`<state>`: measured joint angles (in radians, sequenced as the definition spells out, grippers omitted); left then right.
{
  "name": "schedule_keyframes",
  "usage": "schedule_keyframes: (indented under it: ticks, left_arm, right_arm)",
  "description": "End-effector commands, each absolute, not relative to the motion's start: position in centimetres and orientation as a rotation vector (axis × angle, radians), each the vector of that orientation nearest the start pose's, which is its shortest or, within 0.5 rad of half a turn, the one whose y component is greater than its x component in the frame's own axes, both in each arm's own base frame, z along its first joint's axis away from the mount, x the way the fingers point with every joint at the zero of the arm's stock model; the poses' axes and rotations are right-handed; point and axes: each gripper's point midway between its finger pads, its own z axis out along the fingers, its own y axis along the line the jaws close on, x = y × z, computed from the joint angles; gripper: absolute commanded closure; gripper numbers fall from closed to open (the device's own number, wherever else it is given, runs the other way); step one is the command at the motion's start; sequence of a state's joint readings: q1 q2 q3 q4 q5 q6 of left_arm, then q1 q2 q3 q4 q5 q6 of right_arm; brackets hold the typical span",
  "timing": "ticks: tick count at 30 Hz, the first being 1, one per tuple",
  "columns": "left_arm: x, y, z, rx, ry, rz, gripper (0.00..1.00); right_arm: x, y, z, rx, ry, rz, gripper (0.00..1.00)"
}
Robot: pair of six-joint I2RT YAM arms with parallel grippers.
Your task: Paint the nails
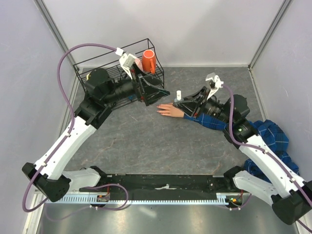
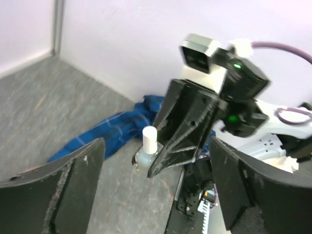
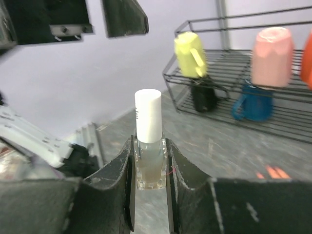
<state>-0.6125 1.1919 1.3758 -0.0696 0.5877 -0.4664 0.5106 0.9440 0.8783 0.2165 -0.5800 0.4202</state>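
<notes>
Blue plaid sleeve (image 1: 205,121), peach-pink fake hand (image 1: 168,110)

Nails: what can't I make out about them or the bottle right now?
- Nails: top view, too small to tell painted or bare.
- Hand: left wrist view, behind the left gripper; only the sleeve shows.
- Bottle: brush hidden under its cap; right gripper covers its sides.

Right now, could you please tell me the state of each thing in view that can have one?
left end effector, open, holding nothing.
right end effector, shut on the polish bottle.
polish bottle, white cap on, upright.
fake hand, lying flat on the table.
nails, too small to tell whether painted.
wire rack, holding mugs.
</notes>
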Motion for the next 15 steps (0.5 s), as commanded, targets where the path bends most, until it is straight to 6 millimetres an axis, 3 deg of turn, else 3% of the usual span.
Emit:
schedule_keyframes:
  ticks: [1, 3, 7, 11, 15]
  left_arm:
    - [21.2, -29.8, 46.6, 0.803, 1.33, -1.507, 0.05]
    - [21.6, -30.3, 45.9, 0.844, 1.319, -1.545, 0.1]
    - [20.5, -30.8, 46.6, 0.988, 1.17, -1.609, 0.22]
    - [21.6, -31.7, 47.5, 1.034, 1.134, -1.624, 0.24]
    - [22.5, -32.4, 47.3, 1.07, 1.144, -1.655, 0.34]
  right_arm:
    - [20.1, 25.0, 42.8, -0.682, 1.207, 1.38, 1.0]
    - [20.7, 24.5, 43.3, -0.664, 1.209, 1.426, 1.0]
    - [21.2, 24.8, 43.8, -0.714, 1.197, 1.491, 1.0]
    - [21.6, 25.3, 43.7, -0.762, 1.202, 1.506, 1.0]
    - [21.4, 25.4, 44.3, -0.766, 1.163, 1.56, 1.0]
